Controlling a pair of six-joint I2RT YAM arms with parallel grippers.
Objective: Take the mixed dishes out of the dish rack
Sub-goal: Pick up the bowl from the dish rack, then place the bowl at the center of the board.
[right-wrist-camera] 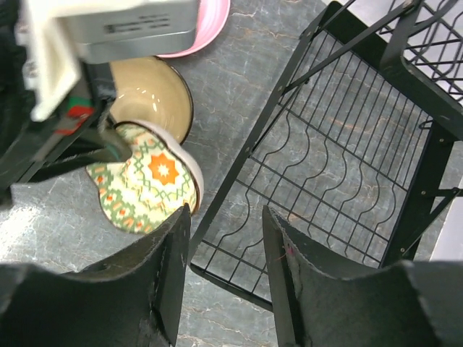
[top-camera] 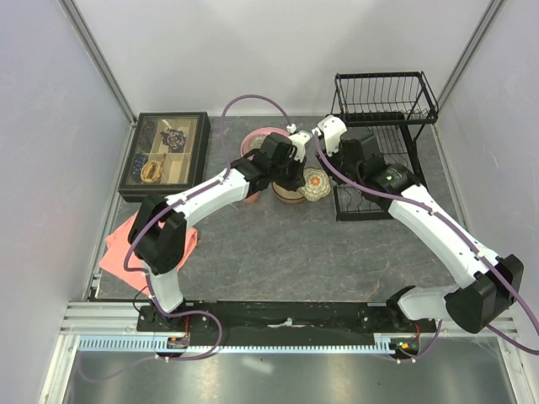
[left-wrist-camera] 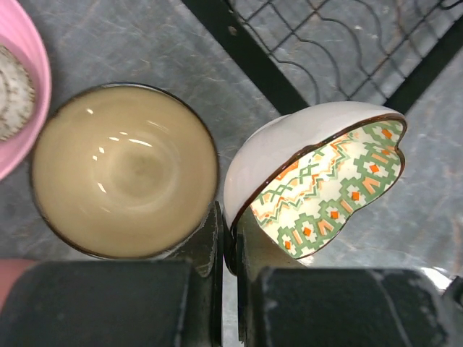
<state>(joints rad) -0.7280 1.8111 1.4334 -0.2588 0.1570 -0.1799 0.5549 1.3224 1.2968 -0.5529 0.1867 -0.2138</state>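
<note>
Where the black wire rack (top-camera: 383, 101) meets the veined grey table (top-camera: 320, 252), its lower frame edge runs just beside the patterned bowl (left-wrist-camera: 325, 181), leaving only a narrow strip of stone between them. The bowl is off the rack, tipped onto its side over the table, with its green-and-orange inside facing out and its pale glossy outside uppermost. The left claw (left-wrist-camera: 228, 224) is clenched on the bowl's brown rim. Just beside the bowl stands another bowl (left-wrist-camera: 123, 170), upright, its glazed beige inside catching the light. Beyond that bowl lies the pink plate (top-camera: 265, 139), with a speckled plate (left-wrist-camera: 11, 94) lying in it.

The right claw (right-wrist-camera: 226, 246) hangs released, fingers apart with nothing between them, above the front edge of the rack's lower tier of wavy wire slots.

Pale walls close in three sides. A dark tray (top-camera: 164, 151) and a pink cloth (top-camera: 122, 244) lie close together on the left, and the near middle of the table is open.
</note>
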